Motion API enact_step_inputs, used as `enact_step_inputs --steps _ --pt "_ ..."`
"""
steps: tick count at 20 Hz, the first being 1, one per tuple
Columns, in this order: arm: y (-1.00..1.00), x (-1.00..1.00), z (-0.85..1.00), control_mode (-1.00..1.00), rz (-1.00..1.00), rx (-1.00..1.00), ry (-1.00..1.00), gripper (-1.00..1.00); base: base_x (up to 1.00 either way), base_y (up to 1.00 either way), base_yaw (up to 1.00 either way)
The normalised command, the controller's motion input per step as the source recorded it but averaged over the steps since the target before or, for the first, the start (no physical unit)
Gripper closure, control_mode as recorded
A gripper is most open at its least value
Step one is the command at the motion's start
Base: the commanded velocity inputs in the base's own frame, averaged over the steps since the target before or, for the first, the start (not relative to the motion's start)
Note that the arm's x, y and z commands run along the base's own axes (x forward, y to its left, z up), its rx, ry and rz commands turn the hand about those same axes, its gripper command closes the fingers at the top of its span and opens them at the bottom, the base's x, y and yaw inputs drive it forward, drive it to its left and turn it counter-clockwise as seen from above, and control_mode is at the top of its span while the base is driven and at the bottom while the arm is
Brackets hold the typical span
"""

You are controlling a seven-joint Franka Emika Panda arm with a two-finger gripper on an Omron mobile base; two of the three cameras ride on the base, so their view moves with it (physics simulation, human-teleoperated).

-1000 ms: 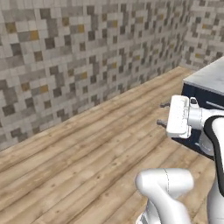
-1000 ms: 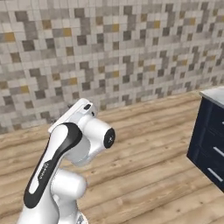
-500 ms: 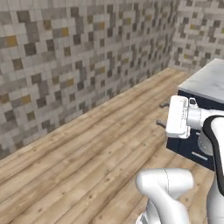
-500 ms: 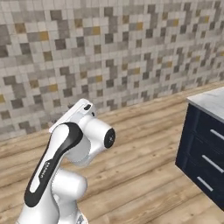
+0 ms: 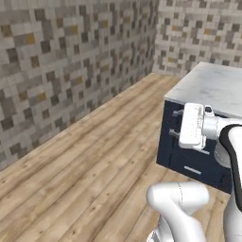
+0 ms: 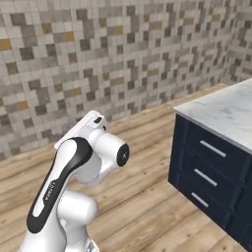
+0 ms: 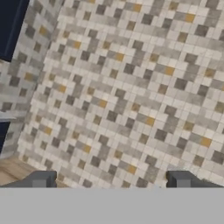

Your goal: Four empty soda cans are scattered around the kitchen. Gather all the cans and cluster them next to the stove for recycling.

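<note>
– Gripper (image 7: 111, 180) first, since you asked: your jaws stand wide apart with nothing between them. In the hand view the two dark fingertips (image 7: 41, 179) sit at the far sides, and almost all you see past them is mosaic tile wall (image 7: 131, 87).

– So what changed in the last second?

– Your base moved; the arm didn't. In both base views the whole picture has slid. From the left, the hand (image 5: 194, 125) hangs in the same pose as before, folded back over the base and held high above the wood floor (image 5: 94, 170). What grew is the navy cabinet (image 5: 189, 156): a second ago it was a sliver at the right edge, and now you have its end face, its drawer handles (image 6: 212, 148) and a broad stretch of its white marble top (image 6: 221, 110). A corner where two tiled walls meet (image 5: 156, 42) has also swung in on the right of the right base view.

– What does that mean for the job?

– I'd judge you're in transit, turning toward the counters, with no pick begun. Wide, unloaded jaws suit that.

– And the soda cans? The stove?

– Where they are, I can't tell you from here, nor how the cans sit, upright or tipped. Nothing red, blue or silver-topped stands on the part of the marble you can see. Bring the counter further in before you commit the arm.
</note>
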Motion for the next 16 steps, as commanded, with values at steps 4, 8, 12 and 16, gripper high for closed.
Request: enact_step_inputs --steps 4,8,12,16 --pt "0.0 0.0 0.0 1.0 0.0 0.0 0.0 -1.0 0.32 -0.62 -0.25" --pt "0.0 0.0 0.0 1.0 0.0 0.0 0.0 -1.0 0.31 -0.74 -0.23" --pt "0.0 0.0 0.0 1.0 0.0 0.0 0.0 -1.0 0.26 -0.83 -0.2" --pt "0.0 0.0 0.0 1.0 0.0 0.0 0.0 -1.0 0.06 -0.88 -0.17"
